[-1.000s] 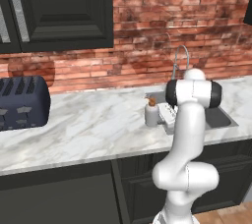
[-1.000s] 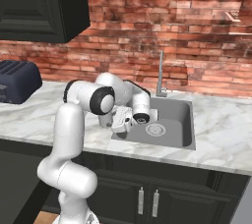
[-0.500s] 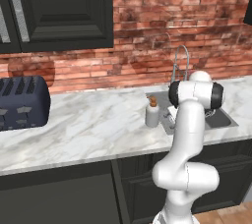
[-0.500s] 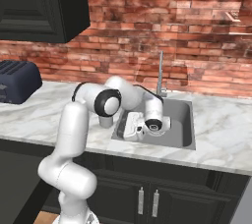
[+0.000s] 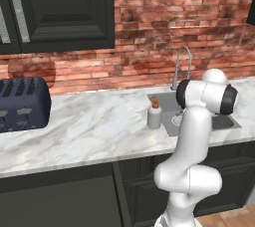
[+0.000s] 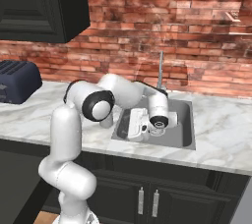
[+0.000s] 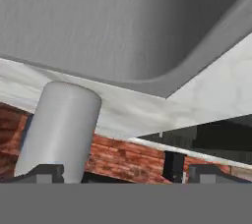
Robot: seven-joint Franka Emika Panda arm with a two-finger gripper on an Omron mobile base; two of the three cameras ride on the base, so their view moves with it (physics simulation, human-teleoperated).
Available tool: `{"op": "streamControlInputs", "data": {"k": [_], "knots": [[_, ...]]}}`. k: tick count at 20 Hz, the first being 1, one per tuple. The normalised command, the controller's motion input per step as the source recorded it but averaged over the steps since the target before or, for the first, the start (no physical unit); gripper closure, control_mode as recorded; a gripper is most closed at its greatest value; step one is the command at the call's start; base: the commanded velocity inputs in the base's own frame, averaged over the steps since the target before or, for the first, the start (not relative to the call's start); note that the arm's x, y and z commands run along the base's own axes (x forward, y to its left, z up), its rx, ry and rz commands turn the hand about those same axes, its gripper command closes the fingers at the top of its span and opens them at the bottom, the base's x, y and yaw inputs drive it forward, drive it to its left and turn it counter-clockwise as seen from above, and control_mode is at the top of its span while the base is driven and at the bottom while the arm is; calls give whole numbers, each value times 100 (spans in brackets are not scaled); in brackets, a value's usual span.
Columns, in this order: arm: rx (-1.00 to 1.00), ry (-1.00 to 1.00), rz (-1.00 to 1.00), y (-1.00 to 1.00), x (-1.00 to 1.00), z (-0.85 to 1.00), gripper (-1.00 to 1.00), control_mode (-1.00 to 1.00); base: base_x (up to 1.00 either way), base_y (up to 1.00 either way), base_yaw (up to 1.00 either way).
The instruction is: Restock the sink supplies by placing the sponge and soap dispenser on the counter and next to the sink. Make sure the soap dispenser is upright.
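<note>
End effector [image 6: 135, 130] moved over sink [image 6: 181, 134], soap dispenser [image 5: 154, 113] seemingly apart.

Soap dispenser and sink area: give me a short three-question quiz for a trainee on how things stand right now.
1. True or false: the small white rounded soap dispenser with the orange-brown pump lies on its side in the grey rectangular sink.
2. Where is the dispenser? A: upright on the white marble counter, beside the sink's left edge in the left base view. B: inside the sink. C: clamped in the gripper.
3. Fill in: in the hand view, the two-finger gripper has its dark tips far apart, so it is ___.

Key: 1 false; 2 A; 3 open.
</note>
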Motion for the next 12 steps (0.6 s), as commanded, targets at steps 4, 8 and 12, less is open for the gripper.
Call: {"op": "streamControlInputs", "data": {"k": [4,8,12], "knots": [[-21,-20,0,7,-82,99,-100,-100,0,0,0],[-19,-21,0,8,-96,97,-100,-100,0,0,0],[-18,-20,0,28,-100,80,-100,-100,0,0,0]]}}
